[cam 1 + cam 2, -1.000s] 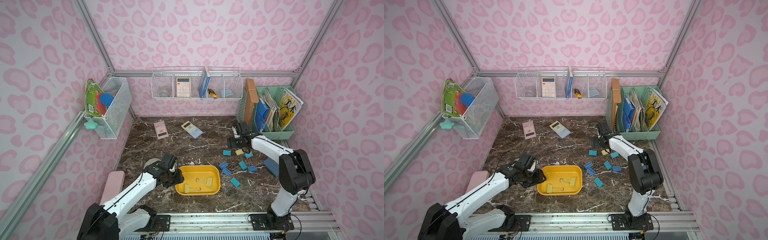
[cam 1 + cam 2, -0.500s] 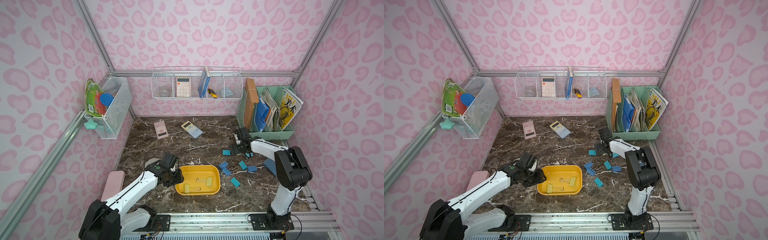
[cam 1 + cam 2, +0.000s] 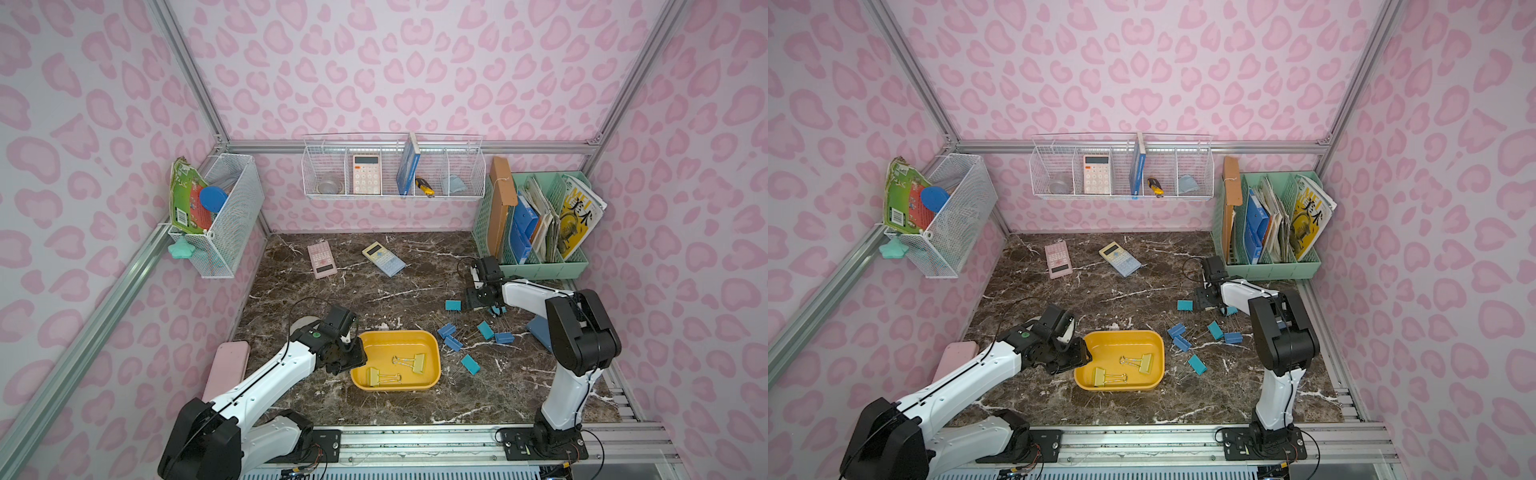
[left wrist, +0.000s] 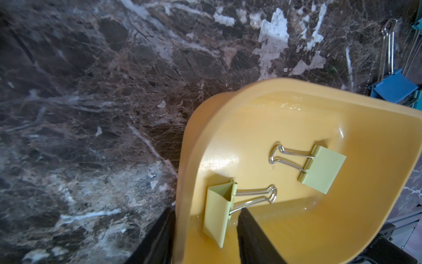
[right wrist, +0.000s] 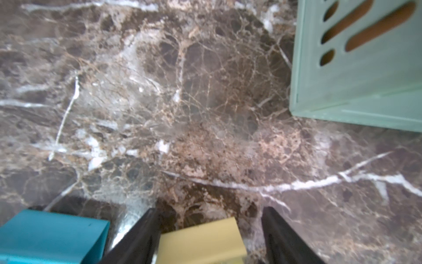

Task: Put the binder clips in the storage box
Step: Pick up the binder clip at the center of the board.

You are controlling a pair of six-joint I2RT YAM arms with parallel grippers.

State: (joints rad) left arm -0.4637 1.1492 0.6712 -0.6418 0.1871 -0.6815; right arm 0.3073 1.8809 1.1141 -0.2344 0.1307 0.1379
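The yellow-orange storage box (image 3: 399,332) sits at the front middle of the table, with two pale yellow binder clips (image 3: 417,363) lying in it. My left gripper (image 3: 357,359) straddles its left wall. In the left wrist view the gripper (image 4: 205,210) is open: one finger is outside the box wall (image 4: 189,148), the other inside beside a yellow clip (image 4: 219,210). My right gripper (image 5: 211,209) is low over the table with its open jaws either side of a yellow clip (image 5: 201,240), a gap showing at one finger. Several blue and teal clips (image 3: 446,330) lie loose to the right of the box.
A teal clip (image 5: 52,235) lies just beside the right gripper. The mint-green file organizer (image 3: 536,266) stands close behind it. A slate-blue block (image 3: 540,330) lies at the right, two calculators (image 3: 321,259) at the back, and a pink case (image 3: 226,370) at the front left.
My right gripper has come forward and down over the yellow clip, which now sits between its narrowing jaws. The left arm has stayed at the box wall.
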